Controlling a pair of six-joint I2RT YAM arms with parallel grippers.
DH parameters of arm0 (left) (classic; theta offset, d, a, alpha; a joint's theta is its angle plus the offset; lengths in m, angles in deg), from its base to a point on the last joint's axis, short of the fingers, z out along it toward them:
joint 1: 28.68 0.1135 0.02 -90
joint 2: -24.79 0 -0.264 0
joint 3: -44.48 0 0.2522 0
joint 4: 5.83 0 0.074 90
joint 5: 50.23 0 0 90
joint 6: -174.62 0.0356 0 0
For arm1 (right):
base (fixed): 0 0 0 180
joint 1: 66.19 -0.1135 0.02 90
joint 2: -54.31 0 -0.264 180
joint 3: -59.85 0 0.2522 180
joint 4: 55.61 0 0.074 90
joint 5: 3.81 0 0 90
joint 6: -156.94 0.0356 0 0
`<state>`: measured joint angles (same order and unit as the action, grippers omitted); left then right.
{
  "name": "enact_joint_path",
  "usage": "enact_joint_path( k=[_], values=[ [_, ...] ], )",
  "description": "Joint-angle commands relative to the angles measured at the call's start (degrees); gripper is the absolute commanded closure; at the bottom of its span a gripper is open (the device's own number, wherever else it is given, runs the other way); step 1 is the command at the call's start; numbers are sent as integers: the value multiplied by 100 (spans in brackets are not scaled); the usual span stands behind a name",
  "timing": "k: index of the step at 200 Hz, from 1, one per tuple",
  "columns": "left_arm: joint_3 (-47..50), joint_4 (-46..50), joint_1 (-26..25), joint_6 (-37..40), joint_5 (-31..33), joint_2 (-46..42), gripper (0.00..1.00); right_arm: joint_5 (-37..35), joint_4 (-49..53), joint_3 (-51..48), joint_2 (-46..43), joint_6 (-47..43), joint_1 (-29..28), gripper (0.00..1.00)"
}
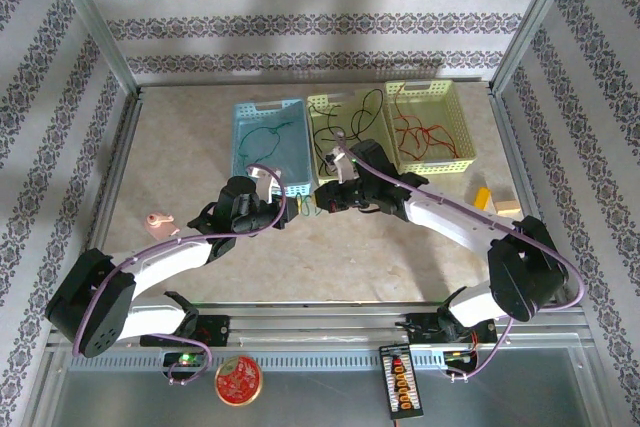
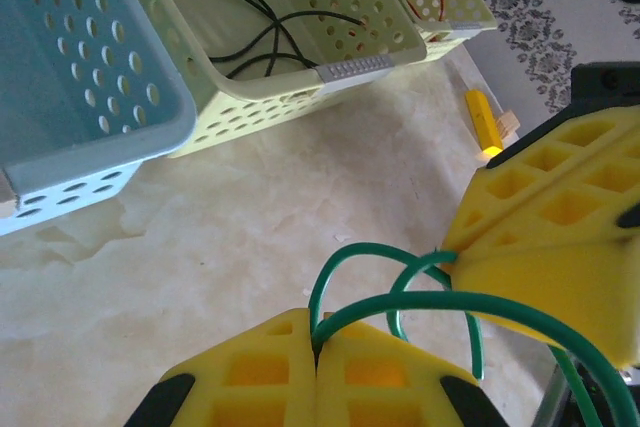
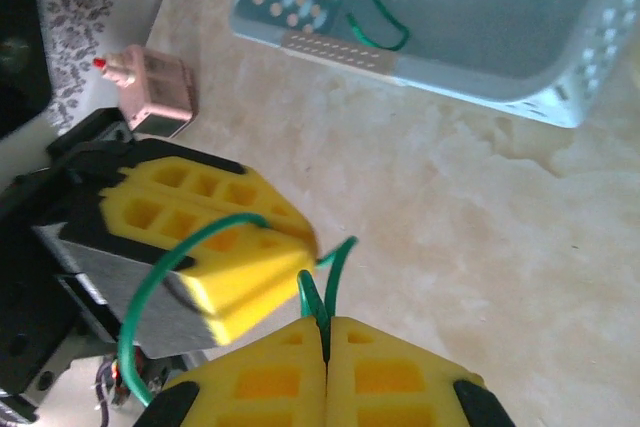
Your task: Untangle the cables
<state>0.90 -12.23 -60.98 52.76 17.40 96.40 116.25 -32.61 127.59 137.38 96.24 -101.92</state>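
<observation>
A green cable (image 2: pixel 350 267) loops between my two grippers well above the tabletop. My left gripper (image 2: pixel 318 332) is shut on one strand of it, and my right gripper (image 3: pixel 325 332) is shut on another strand (image 3: pixel 337 265). The two sets of yellow fingers nearly touch in front of the baskets, left gripper (image 1: pixel 290 205) and right gripper (image 1: pixel 322 197). Another green cable (image 1: pixel 262 137) lies in the blue basket (image 1: pixel 243 147). Black cables (image 1: pixel 350 122) sit in the middle yellow-green basket (image 1: pixel 316 107). Red cables (image 1: pixel 420 132) lie in the right yellow-green basket (image 1: pixel 462 132).
The three baskets stand side by side at the back of the table. A small pink object (image 1: pixel 157 219) lies at the left. A yellow block (image 1: pixel 483 197) and a wooden block (image 1: pixel 507 204) lie at the right. A round red tin (image 1: pixel 238 382) rests on the front ledge.
</observation>
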Motion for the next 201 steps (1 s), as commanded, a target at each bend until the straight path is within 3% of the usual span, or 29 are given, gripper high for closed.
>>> enact_joint_path(
  k=[1,41,94,104,117,127,166,201],
  values=[
    [-142,-110,-75,121,417,-164,100,-595,-47,-265,-306,154,246,100],
    [-290,706,-75,305,1310,-106,100,-926,-131,-812,-922,532,962,100],
    [-360,467,-47,236,1068,-108,100,-847,-107,-1073,-1540,578,1481,100],
    [-428,346,2,142,1025,-79,100,-781,-139,-1057,-1589,579,1481,90],
    [-579,227,114,-35,1020,-9,100,-759,-168,-1023,-1639,624,1472,63],
    [-752,236,213,-177,1099,62,100,-852,-165,-1012,-1693,660,1472,55],
    [-1476,475,673,-729,1931,450,100,-1117,-136,-1064,-1901,626,1490,49],
    [-2163,1418,1030,-1118,3216,1048,100,-1099,29,-1099,-1933,551,1498,49]
  ],
)
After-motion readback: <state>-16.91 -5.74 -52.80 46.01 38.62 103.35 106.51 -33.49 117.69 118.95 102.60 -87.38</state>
